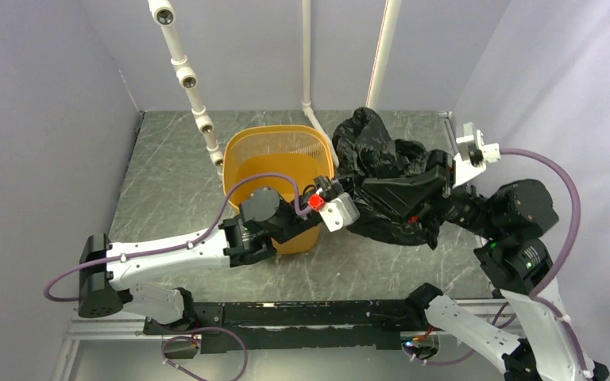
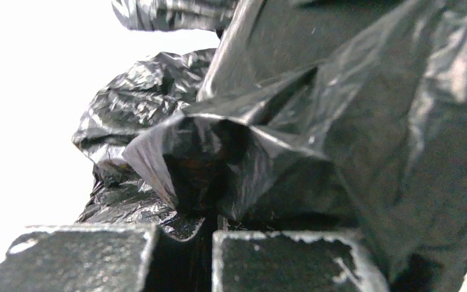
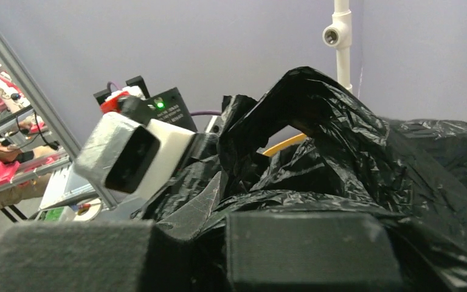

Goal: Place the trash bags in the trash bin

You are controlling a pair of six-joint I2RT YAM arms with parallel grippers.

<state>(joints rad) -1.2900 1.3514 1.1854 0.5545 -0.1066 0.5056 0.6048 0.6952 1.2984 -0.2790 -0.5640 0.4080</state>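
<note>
The black crinkled trash bag (image 1: pixel 385 178) is held up bunched above the table just right of the yellow-orange trash bin (image 1: pixel 274 171). My left gripper (image 1: pixel 349 208) reaches across the bin's front right side and is shut on a fold of the bag (image 2: pixel 231 164). My right gripper (image 1: pixel 437 194) is at the bag's right side and is shut on the bag (image 3: pixel 352 152). The bag hangs loosely from the two grippers. A sliver of the bin's rim (image 3: pixel 283 145) shows behind the bag in the right wrist view.
White pipe posts (image 1: pixel 187 75) stand behind the bin, and another post (image 1: pixel 308 63) stands at the back. Purple walls close in the left, back and right. The left arm's wrist camera (image 3: pixel 131 155) sits close in front of the right gripper.
</note>
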